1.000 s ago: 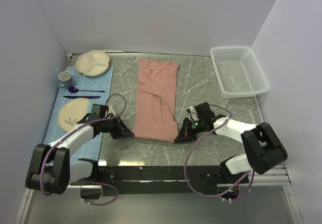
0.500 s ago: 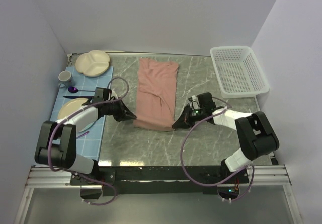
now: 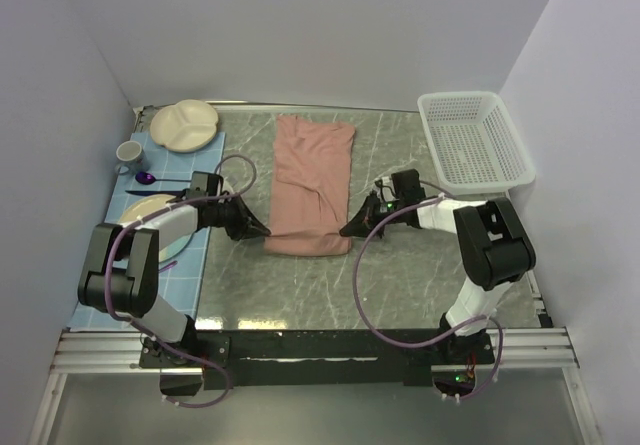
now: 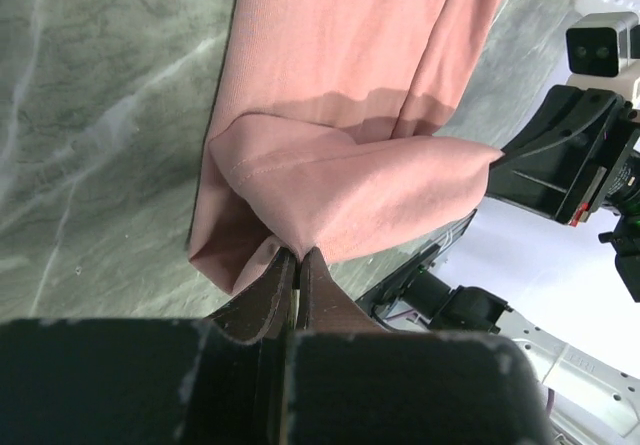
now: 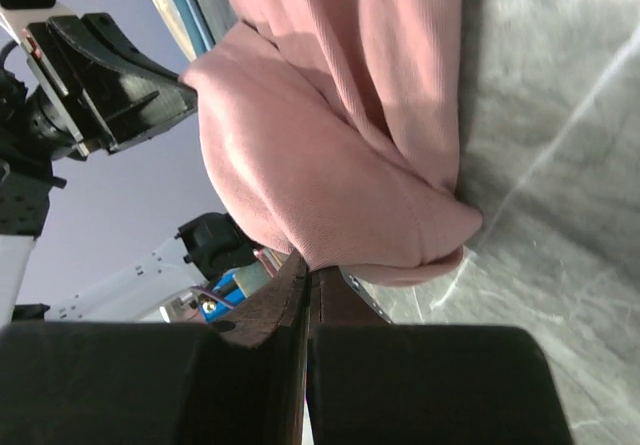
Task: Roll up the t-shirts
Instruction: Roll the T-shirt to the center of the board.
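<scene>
The dusty-pink t-shirt lies as a long folded strip down the middle of the marble table, its near end turned over into a fold. My left gripper is shut on the fold's left corner, and the wrist view shows the cloth pinched between the left gripper's jaws. My right gripper is shut on the right corner, where the pink fold bulges above the right gripper's closed jaws. No print shows.
A white basket stands at the back right. On the blue mat at the left are a divided plate, a cup, a purple spoon and a flowered plate beside my left arm.
Both grippers have carried the shirt's near edge away from the front of the table, so the strip is shorter and its near end now lies doubled over.
</scene>
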`<state>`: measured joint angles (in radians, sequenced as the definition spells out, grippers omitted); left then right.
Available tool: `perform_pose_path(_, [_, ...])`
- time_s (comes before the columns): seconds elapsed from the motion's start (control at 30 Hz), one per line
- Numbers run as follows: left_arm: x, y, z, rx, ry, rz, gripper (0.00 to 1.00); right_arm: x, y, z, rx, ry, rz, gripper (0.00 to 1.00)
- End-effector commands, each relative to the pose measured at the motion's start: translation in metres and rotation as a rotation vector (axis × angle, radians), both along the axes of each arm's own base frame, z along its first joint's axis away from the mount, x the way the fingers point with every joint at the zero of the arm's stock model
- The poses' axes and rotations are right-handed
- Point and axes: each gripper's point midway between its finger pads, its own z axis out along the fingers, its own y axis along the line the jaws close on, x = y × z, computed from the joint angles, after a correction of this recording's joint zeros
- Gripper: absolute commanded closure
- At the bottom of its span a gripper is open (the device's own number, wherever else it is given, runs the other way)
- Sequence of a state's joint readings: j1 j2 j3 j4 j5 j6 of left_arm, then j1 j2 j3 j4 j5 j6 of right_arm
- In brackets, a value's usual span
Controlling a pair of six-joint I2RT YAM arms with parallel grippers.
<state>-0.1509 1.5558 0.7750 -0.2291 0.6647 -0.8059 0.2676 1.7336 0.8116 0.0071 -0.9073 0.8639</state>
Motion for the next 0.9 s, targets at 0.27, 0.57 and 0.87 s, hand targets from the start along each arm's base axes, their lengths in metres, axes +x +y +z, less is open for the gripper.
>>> perform_pose_path(0.27, [-0.03, 0.004, 0.019, -0.047, -0.03, -0.047, 0.99, -0.046, -0.007, 0.008, -0.026, -0.01, 0.076, 1.0])
perform_pose_path(0.57, [-0.081, 0.019, -0.013, 0.024, 0.05, 0.005, 0.99, -0.114, -0.017, -0.019, -0.079, 0.057, 0.118, 1.0])
perform_pose_path(0.87, [-0.108, 0.024, -0.028, 0.114, 0.166, 0.035, 0.53, -0.108, -0.016, -0.012, -0.147, -0.036, 0.166, 0.44])
